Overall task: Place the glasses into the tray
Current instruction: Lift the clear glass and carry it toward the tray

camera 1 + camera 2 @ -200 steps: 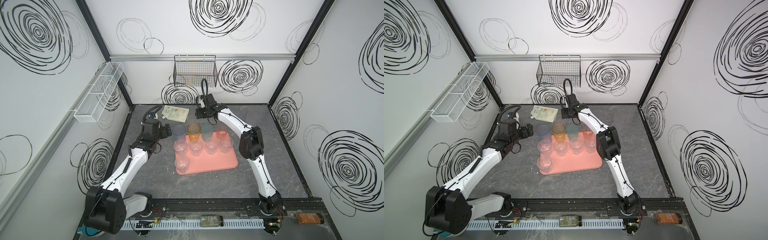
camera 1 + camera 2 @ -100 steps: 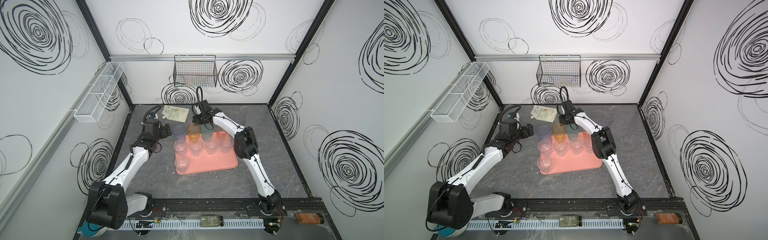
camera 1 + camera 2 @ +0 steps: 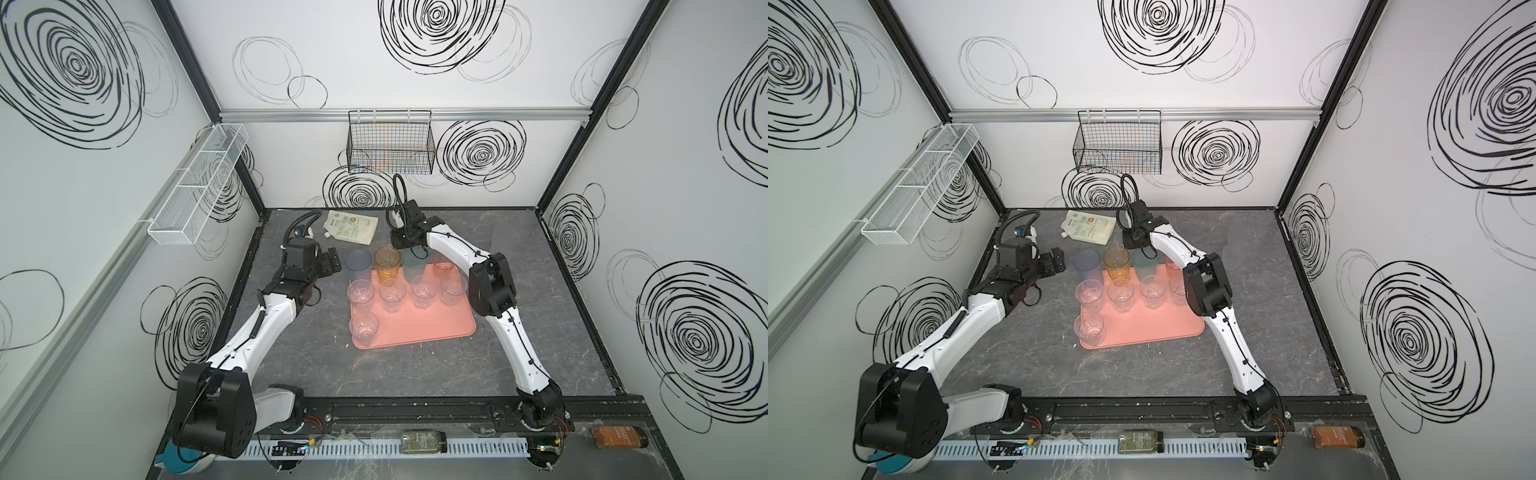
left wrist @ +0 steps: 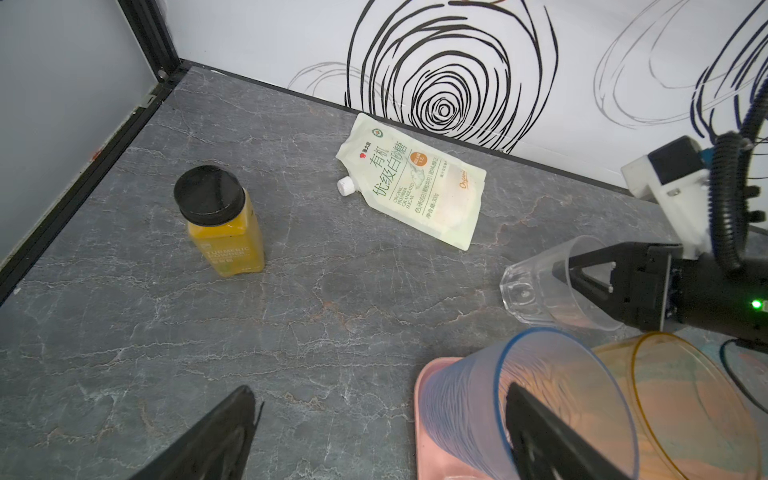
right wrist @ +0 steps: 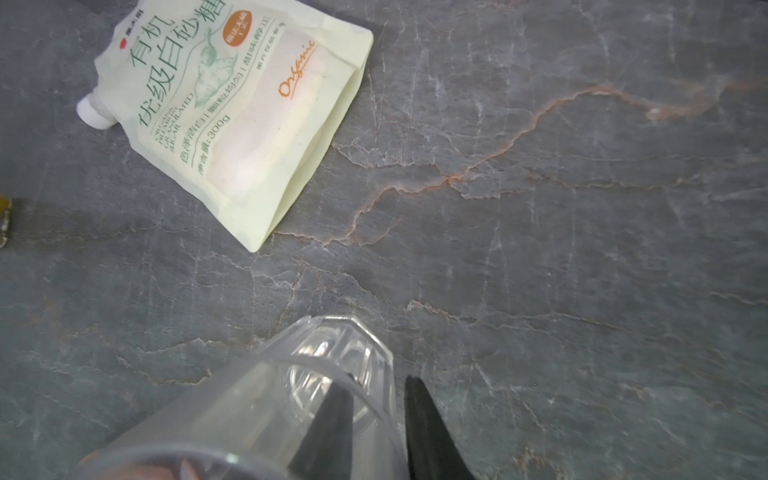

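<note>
Nine glasses (image 3: 392,293) stand on the pink tray (image 3: 432,328); level with its far row, the left fingers (image 4: 216,436) wait spread apart just beside the blue glass (image 4: 519,399). Beyond them, the right fingers (image 5: 428,428) clamp the wall of a clear glass (image 5: 332,357), one inside, one outside, tilting it, probably for carrying over; a second ago they were higher up.

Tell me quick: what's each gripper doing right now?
Left gripper: open, holding nothing.
Right gripper: shut on the wall of a clear faceted glass.
</note>
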